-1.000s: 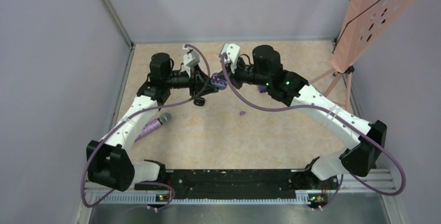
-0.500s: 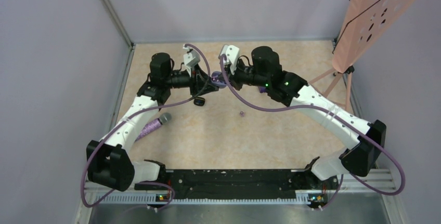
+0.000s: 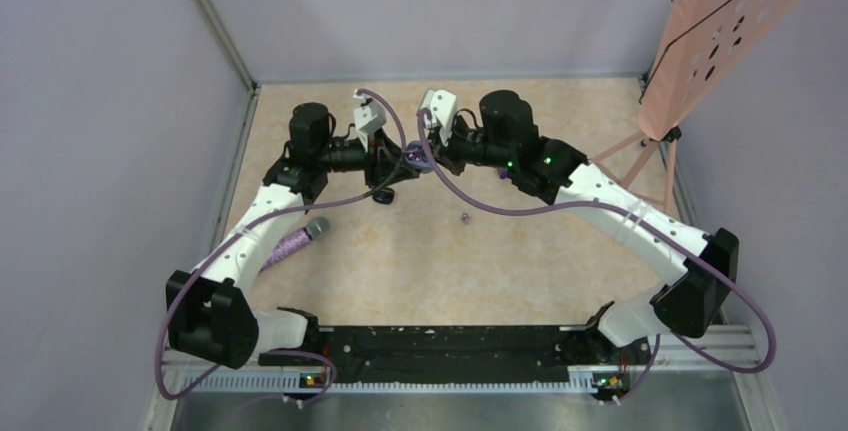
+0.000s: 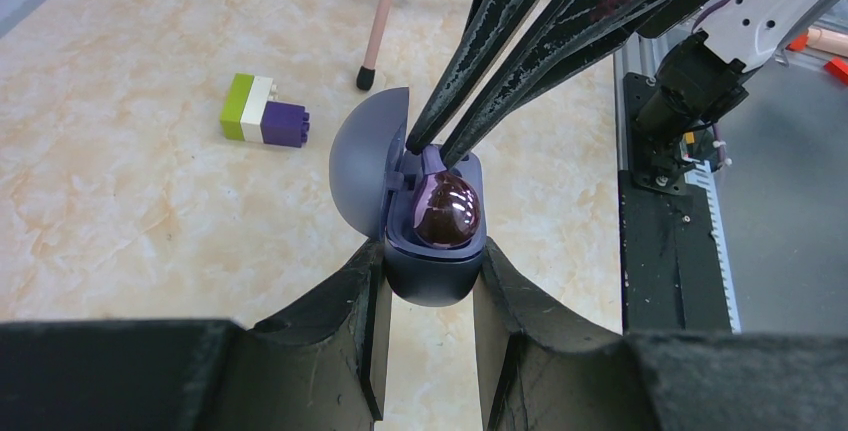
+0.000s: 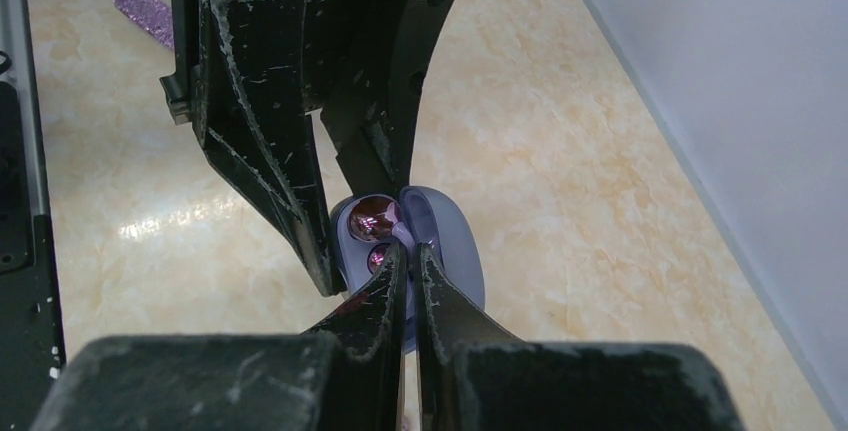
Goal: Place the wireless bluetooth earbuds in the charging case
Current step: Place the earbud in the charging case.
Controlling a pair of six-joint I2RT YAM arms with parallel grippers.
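charging case (image 4: 432, 276): grey-purple; lid open | earbud (image 4: 447, 209): glossy purple; seated inside | second earbud: can't tell if seated | small purple piece: lying well apart

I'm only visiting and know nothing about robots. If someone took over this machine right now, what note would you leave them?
Left gripper: shut on the open case.
Right gripper: shut, tips on the stem of the bud in the case.
Done: one earbud sits in the case.
Unclear: a second glossy spot shows by the right tips; I cannot tell if it is a seated bud.
Left: check that spot. A small purple piece lies loose on the table.
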